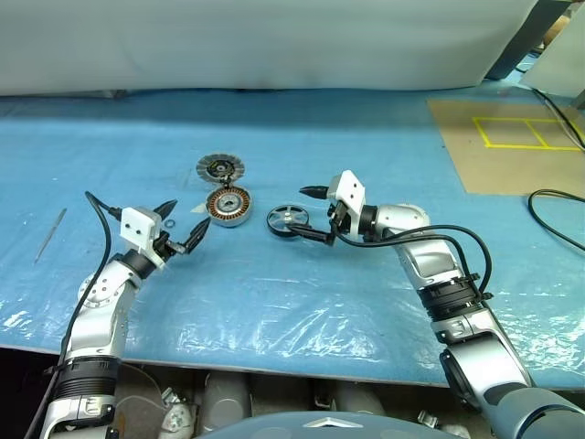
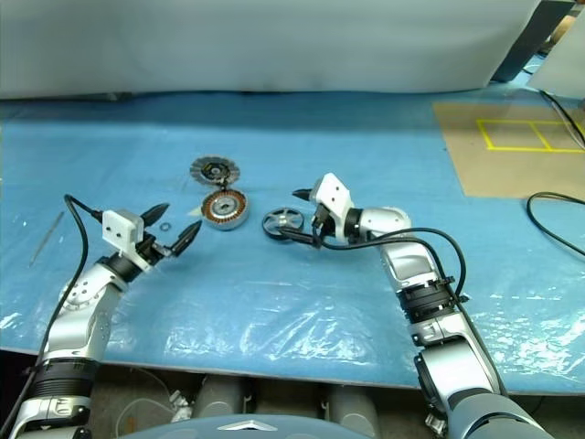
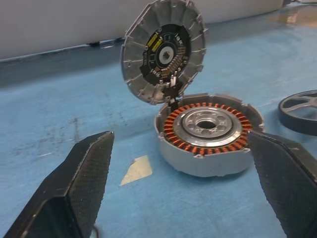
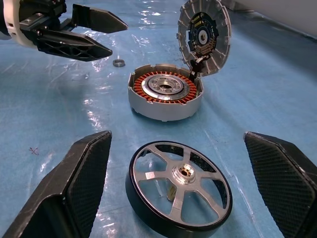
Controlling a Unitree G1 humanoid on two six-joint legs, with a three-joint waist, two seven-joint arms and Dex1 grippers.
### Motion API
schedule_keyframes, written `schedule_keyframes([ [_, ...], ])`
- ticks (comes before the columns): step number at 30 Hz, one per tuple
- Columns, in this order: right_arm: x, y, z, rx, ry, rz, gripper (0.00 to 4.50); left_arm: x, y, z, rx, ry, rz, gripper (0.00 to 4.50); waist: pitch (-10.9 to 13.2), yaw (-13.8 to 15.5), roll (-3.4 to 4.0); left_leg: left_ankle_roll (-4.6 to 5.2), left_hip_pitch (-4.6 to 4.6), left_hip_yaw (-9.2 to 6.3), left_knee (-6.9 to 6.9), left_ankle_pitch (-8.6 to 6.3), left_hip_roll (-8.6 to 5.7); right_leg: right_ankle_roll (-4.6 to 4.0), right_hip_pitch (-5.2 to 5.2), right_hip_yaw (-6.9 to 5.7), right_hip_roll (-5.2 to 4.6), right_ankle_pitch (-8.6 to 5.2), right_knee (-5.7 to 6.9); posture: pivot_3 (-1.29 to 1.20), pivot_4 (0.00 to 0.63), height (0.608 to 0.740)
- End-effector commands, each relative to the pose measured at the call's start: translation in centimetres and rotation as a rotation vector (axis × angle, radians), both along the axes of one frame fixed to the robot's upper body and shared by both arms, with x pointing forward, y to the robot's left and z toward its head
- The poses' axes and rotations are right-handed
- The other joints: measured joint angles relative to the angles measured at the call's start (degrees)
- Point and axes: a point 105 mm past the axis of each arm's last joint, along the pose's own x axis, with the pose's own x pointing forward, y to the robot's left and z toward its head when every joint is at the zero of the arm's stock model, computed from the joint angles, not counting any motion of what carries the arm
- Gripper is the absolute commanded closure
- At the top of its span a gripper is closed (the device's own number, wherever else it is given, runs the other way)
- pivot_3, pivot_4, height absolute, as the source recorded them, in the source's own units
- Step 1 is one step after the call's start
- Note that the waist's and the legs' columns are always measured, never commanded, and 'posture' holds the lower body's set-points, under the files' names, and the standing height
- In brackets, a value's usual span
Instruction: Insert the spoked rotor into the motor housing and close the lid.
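The spoked rotor, a dark ring with silver spokes, lies flat on the blue sheet. My right gripper is open, with one finger on each side of the rotor and neither touching it. Left of the rotor sits the motor housing, copper windings facing up. The lid stands tilted up at the housing's far edge with its ribbed face showing, joined to it by a small dark link. My left gripper stands open and empty, left of the housing and pointing at it.
A small metal washer lies under the left gripper. A thin tool lies at far left. At the right there is cardboard marked with yellow tape, with a black cable nearby. A white panel backs the table.
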Motion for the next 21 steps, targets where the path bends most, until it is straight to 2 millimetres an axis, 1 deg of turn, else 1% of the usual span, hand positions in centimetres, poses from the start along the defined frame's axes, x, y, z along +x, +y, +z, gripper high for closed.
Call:
schedule_keyframes([
  [1,0.1,0.2,1.1,0.017,-0.049,0.005,0.02,0.6,1.7,0.7,0.015,-0.009,0.108,0.0,0.0,-0.01,0.0,0.0,0.0,0.0,0.0,0.0,0.0,0.0,0.0,0.0,0.0,0.0,0.0,0.0,0.15,0.74],
  [6,0.0,0.1,0.9,0.014,-0.047,0.0,0.02,1.0,3.0,0.3,-0.004,0.022,0.211,0.0,0.0,-0.03,0.0,0.0,0.0,0.0,0.01,0.0,0.0,0.01,0.0,0.0,0.0,0.0,0.0,0.0,0.15,0.74],
  [11,0.0,0.0,0.8,0.01,-0.044,-0.006,0.02,1.0,3.9,-0.9,-0.01,0.09,0.295,0.0,0.0,-0.02,0.0,0.0,-0.01,-0.01,0.01,0.0,-0.01,0.01,0.0,0.0,0.0,0.01,0.0,0.0,0.15,0.74],
  [14,0.0,-0.1,0.7,0.009,-0.043,-0.01,0.02,1.2,4.0,-1.9,-0.015,0.138,0.331,0.0,0.0,-0.01,0.0,0.0,-0.01,-0.01,0.01,0.0,-0.01,0.01,0.0,0.0,0.0,0.0,0.0,0.0,0.15,0.74],
  [17,0.0,-0.1,0.7,0.009,-0.041,-0.017,0.02,1.4,4.0,-2.3,-0.019,0.168,0.337,0.0,0.0,0.01,-0.01,0.0,-0.01,-0.01,0.02,0.0,-0.01,0.0,0.0,0.0,0.0,0.0,0.0,0.0,0.15,0.74],
  [21,-0.1,-0.2,0.5,0.007,-0.038,-0.022,0.02,1.7,3.9,-3.4,-0.026,0.236,0.344,0.0,0.0,0.02,-0.01,0.0,-0.02,-0.01,0.02,0.0,-0.01,0.01,0.0,0.0,0.0,0.0,0.0,0.0,0.15,0.74],
])
